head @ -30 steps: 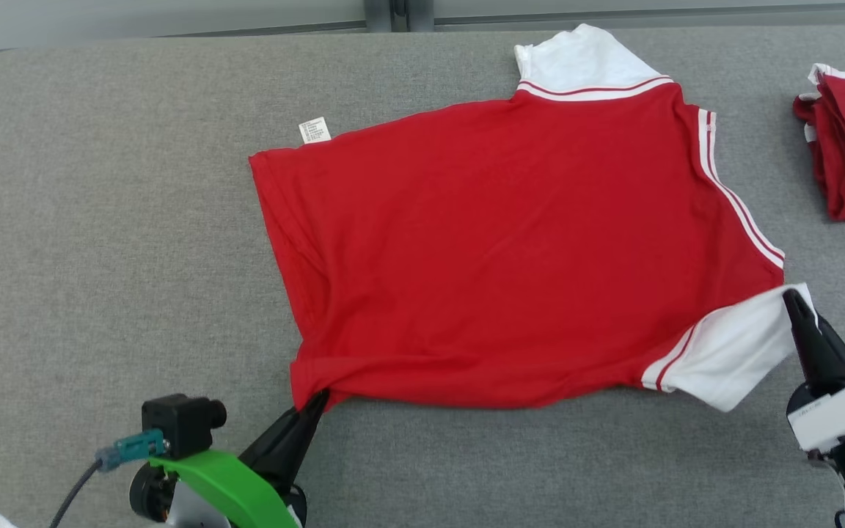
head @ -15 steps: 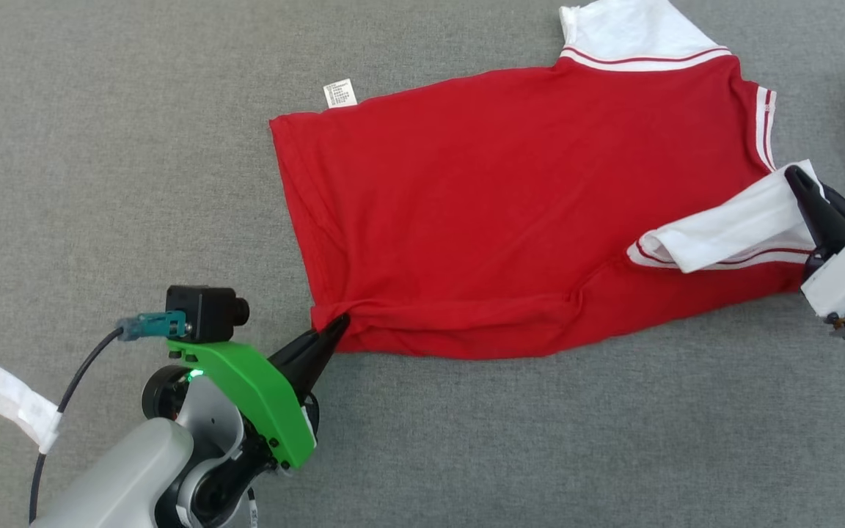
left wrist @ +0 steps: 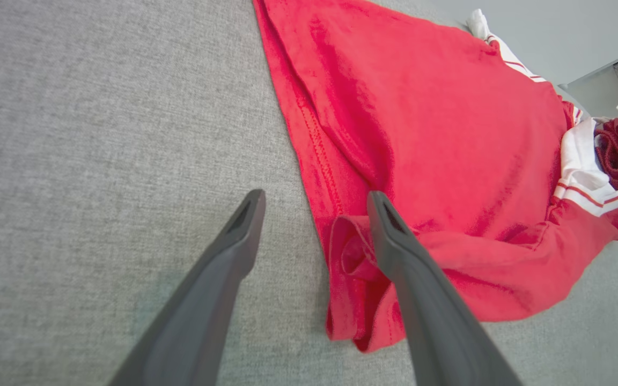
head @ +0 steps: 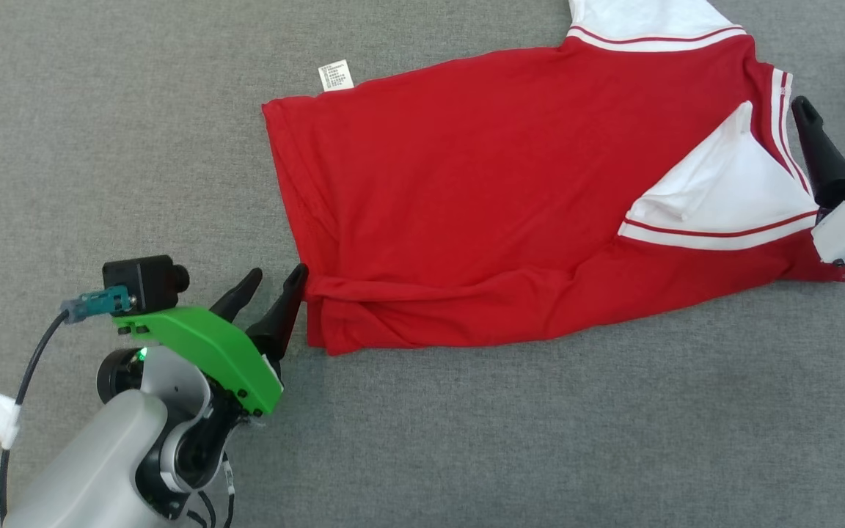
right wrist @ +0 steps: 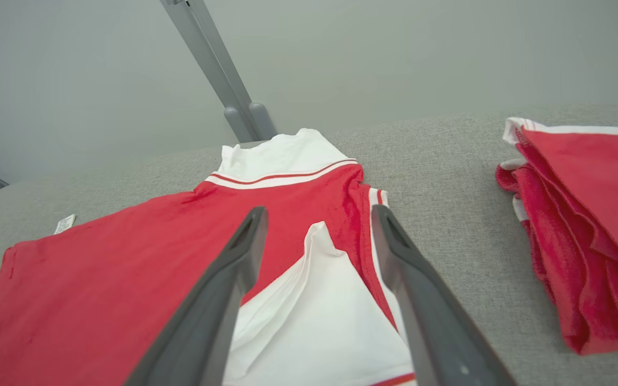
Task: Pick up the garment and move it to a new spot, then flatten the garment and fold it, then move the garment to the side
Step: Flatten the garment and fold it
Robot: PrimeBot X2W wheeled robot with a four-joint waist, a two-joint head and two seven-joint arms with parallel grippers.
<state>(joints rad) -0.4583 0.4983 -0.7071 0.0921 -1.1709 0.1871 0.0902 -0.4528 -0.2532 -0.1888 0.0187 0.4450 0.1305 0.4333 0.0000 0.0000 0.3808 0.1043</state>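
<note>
I've got left claw [head: 276,273] and right claw [head: 828,105] both wide open, empty. The garment [head: 481,191] lies on the surface [head: 100,110], long axis left-right between them: hem corner [head: 317,323] just beside left claw, folded white sleeve [head: 716,191] just beside right.

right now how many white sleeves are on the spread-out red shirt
2. The far sleeve lies flat at the top edge of the shirt in the head view; the near sleeve is folded onto the red body beside the right tool.
</note>
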